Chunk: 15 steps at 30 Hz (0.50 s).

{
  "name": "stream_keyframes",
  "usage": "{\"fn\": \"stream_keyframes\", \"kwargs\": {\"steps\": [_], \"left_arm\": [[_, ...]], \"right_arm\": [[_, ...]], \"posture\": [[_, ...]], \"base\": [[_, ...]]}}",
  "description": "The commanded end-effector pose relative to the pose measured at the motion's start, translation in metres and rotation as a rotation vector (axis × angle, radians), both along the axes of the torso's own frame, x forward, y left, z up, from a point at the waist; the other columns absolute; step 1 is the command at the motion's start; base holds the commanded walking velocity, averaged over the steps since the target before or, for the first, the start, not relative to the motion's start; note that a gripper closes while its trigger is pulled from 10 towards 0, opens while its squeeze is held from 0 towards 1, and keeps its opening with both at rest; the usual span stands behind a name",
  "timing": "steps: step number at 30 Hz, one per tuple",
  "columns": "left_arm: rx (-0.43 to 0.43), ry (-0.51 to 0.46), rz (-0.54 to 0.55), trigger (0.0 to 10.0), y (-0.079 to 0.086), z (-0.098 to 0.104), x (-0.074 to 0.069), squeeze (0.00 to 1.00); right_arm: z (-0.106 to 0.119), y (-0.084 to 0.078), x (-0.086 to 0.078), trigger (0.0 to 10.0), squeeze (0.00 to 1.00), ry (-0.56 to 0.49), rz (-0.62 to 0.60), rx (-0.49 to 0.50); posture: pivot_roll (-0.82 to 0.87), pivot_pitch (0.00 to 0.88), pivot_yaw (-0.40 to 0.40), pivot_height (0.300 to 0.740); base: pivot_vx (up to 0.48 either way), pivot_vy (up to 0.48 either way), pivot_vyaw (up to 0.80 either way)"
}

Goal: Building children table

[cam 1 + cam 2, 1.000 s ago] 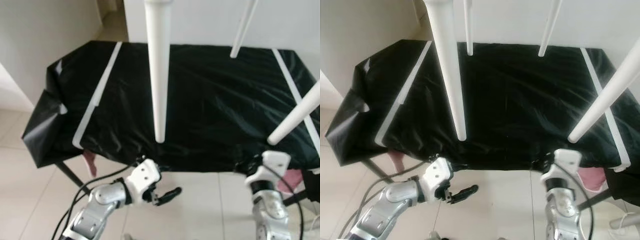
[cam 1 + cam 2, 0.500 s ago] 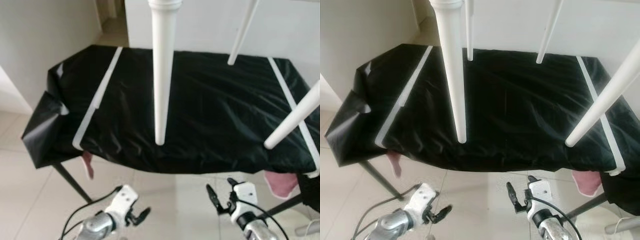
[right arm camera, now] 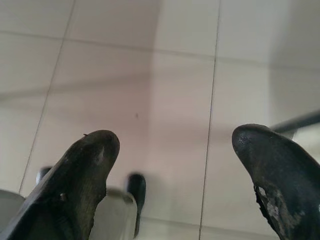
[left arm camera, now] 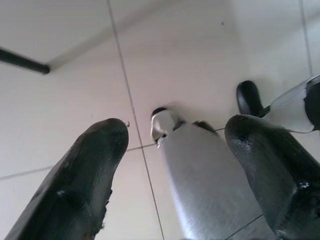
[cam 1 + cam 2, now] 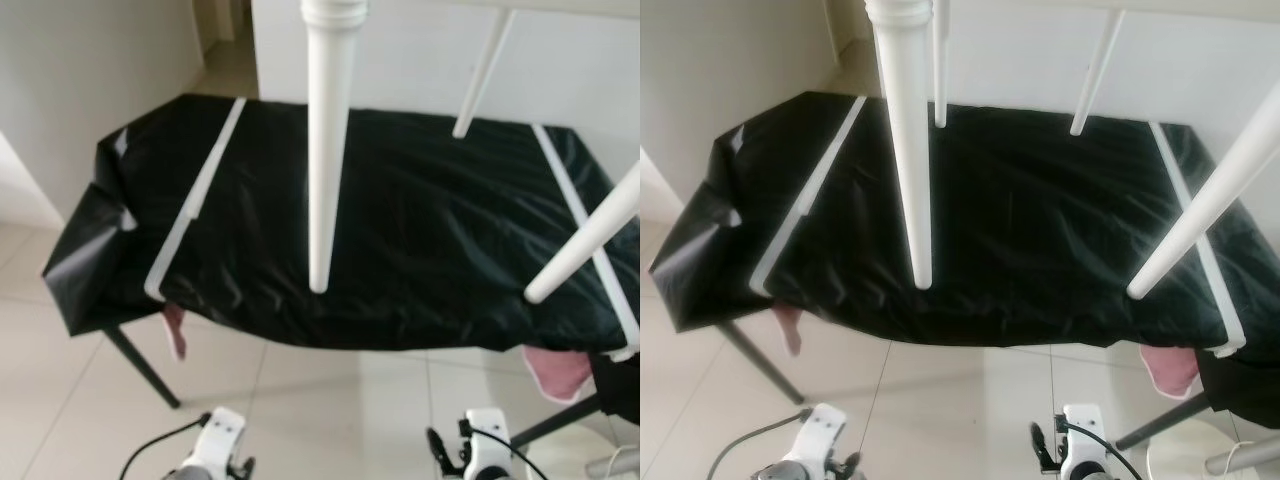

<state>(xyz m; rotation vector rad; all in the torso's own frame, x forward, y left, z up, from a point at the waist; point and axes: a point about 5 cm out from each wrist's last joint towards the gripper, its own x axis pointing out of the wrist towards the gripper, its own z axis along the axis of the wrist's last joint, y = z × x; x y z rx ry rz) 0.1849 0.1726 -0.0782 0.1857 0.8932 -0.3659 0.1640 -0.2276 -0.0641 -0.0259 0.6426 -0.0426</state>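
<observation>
A small white table, seen from below, is found very near the camera, above the bench (image 5: 420,250) with its black cover; its near leg (image 5: 326,150) stands on the cover, a second leg (image 5: 585,245) slants at the right, and a third leg (image 5: 478,75) is seen further back. The bench carries the table. The left end effector (image 4: 175,145) and the right end effector (image 3: 172,145) are low, over the tiled floor (image 5: 330,400), each with its fingers spread wide and nothing held between them. The main risk is judged to be the table: as it is gripped by neither end effector, it could tip or slide if the robot bends or steps, and a leg could strike the bench. The loose cover could also be caught and dragged by a leg tip. A cable (image 5: 150,455) by the left arm could be snagged when the arm is raised.
</observation>
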Motion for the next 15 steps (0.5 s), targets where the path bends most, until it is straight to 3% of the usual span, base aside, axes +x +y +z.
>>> {"fn": "stream_keyframes", "kwargs": {"steps": [1, 4, 8, 12, 15], "left_arm": [[0.023, 0.004, 0.02, 10.0, -0.001, -0.001, 0.0, 0.0], [0.088, 0.002, 0.057, 10.0, -0.001, -0.003, 0.001, 0.0], [0.113, -0.004, 0.032, 10.0, -0.008, -0.005, 0.0, 0.0], [0.123, -0.007, 0.038, 10.0, -0.016, -0.007, -0.002, 0.0], [0.188, -0.018, 0.034, 10.0, -0.017, -0.008, -0.003, 0.0]], "right_arm": [[-0.005, -0.002, -0.004, 10.0, 0.0, 0.038, -0.046, 0.009], [-0.019, -0.001, -0.023, 10.0, 0.0, 0.149, -0.162, 0.062], [-0.028, 0.001, -0.037, 10.0, 0.0, 0.243, -0.195, 0.049], [-0.031, 0.007, -0.037, 10.0, 0.0, 0.255, -0.211, 0.07], [-0.03, 0.014, -0.029, 10.0, 0.0, 0.245, -0.188, 0.077]], "posture": [[-0.01, 0.018, -0.015, 0.74], [-0.02, 0.016, -0.011, 0.74], [-0.02, 0.007, -0.01, 0.74], [-0.01, 0.0, -0.018, 0.74], [-0.01, 0.0, -0.018, 0.74]], "base": [[0.0, 0.0, 0.0], [0.0, 0.0, 0.0], [0.0, 0.0, 0.0], [0.0, 0.0, 0.0], [0.0, 0.0, 0.0]]}}
